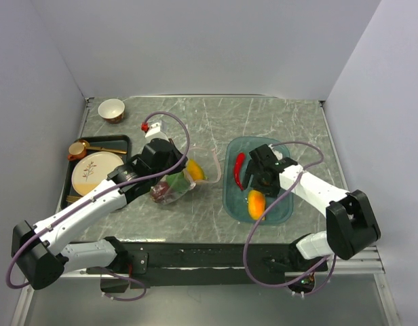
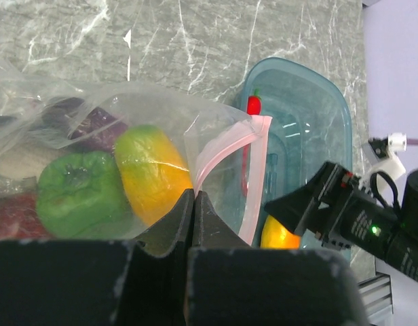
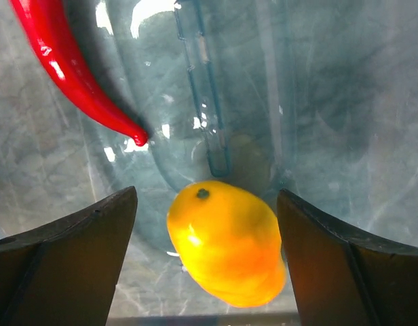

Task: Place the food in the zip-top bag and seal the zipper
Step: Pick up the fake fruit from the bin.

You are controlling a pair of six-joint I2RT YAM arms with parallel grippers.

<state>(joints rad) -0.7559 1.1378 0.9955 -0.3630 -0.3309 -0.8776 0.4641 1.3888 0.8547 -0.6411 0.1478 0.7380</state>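
Between the right tool's [image 3: 205, 200] spread fingers lies the loose mango [image 3: 226, 248], untouched on the tray [image 3: 331, 102] floor, with the chili [image 3: 66, 75] tip near one finger. The left wrist view shows the left tool [image 2: 194, 204] pinched shut on the zip-top bag [image 2: 93, 95] beside its zipper [image 2: 253, 176], a green pepper [image 2: 77, 193] inside and bare surface [image 2: 195, 41] beyond.

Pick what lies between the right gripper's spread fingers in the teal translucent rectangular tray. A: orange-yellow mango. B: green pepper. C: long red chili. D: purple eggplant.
A: the right wrist view shows the orange-yellow mango between the open fingers of the right gripper, untouched, with the long red chili off to one side in the teal translucent rectangular tray.
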